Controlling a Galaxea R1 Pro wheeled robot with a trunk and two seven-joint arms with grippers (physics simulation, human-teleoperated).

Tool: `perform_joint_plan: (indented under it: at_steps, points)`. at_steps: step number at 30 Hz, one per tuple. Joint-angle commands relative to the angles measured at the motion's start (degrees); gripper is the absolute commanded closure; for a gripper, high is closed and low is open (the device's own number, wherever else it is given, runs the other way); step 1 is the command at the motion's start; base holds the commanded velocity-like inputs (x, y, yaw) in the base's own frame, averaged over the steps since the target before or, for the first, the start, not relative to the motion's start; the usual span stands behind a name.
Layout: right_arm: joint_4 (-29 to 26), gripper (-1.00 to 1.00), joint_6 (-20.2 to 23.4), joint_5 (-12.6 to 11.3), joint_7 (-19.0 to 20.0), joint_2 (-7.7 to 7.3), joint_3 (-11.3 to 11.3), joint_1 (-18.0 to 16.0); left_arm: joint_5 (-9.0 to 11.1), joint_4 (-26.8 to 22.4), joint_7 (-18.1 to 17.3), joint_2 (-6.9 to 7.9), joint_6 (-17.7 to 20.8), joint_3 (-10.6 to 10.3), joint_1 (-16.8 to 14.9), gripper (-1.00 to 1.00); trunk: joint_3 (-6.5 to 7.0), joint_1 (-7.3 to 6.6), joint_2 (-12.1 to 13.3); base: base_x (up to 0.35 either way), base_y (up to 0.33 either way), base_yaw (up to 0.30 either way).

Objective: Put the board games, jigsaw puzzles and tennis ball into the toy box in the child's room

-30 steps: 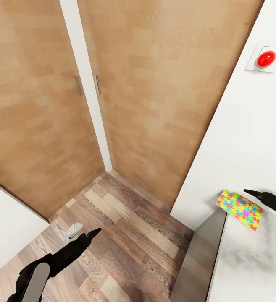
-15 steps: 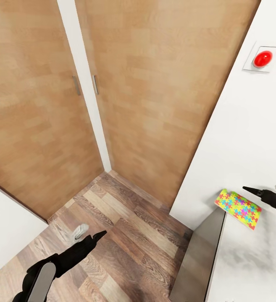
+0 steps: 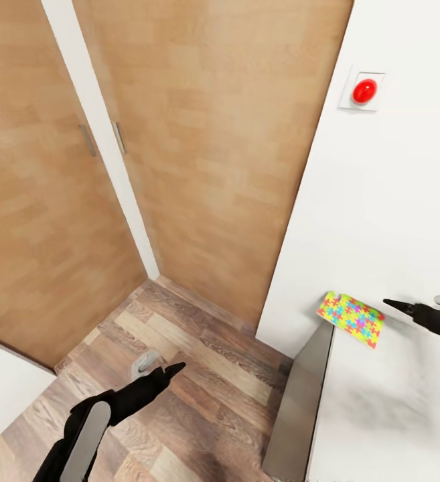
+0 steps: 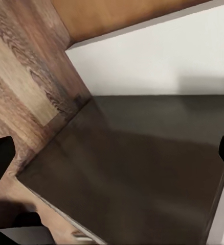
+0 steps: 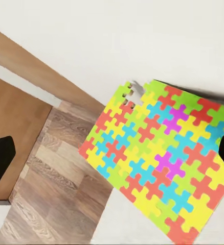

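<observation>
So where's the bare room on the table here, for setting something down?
The table is bare from its grey side panel across to below the right claw. Its far corner is taken by the puzzle, which overhangs the edge by the wall. The floor beside the panel is also bare.

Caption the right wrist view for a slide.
Colourful jigsaw puzzle overhanging the pale table corner, wood-plank floor below.

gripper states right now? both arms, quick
Left gripper: open, empty, over the wood floor.
Right gripper: open, empty, at the table's jigsaw puzzle, not gripping it.
</observation>
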Motion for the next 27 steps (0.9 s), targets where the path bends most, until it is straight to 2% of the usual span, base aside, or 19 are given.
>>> perform_joint_plan:
  at_steps: [1,2,7,15,24,25,27]
  points:
    - [0.0,-1.00,1.2,-0.2,0.3,0.09,0.1,-0.1,-0.1,1.2,-0.2,-0.12,0.2,-0.1,-1.1,-1.00,-0.10,0.03,-0.1,0.000,0.000,-0.271]
    - [0.0,-1.00,1.2,-0.2,0.3,0.09,0.1,-0.1,-0.1,1.2,-0.2,-0.12,0.2,-0.1,-1.1,-1.00,-0.10,0.03,-0.1,0.000,0.000,-0.271]
    - [-0.2,-1.00,3.5,-0.2,2.1,0.29,0.4,-0.1,-0.1,6.2,-0.3,-0.81,-1.0,-0.9,-5.5,-1.00,-0.10,0.03,-0.1,0.000,0.000,-0.276]
    - [-0.4,-1.00,4.5,-0.1,4.0,0.60,0.6,-0.1,0.1,10.9,-0.8,-1.50,-2.9,-1.2,-10.1,-1.00,-0.10,0.03,-0.1,0.000,0.000,-0.281]
    - [-0.5,-1.00,4.7,0.0,4.6,1.19,1.0,-0.1,0.4,12.9,-1.0,-1.80,-4.0,-1.4,-13.1,-1.00,-0.10,0.03,-0.1,0.000,0.000,-0.284]
    - [-0.5,-1.00,4.8,0.0,4.7,1.45,1.9,-0.1,0.4,13.4,-1.1,-2.02,-4.5,-1.4,-14.1,-1.00,-0.10,0.03,-0.1,0.000,0.000,-0.285]
    - [-0.6,-1.00,4.7,0.0,4.7,1.51,2.2,-0.1,0.5,13.5,-1.1,-2.07,-4.9,-1.4,-14.3,-1.00,-0.10,0.03,-0.1,0.000,0.000,-0.285]
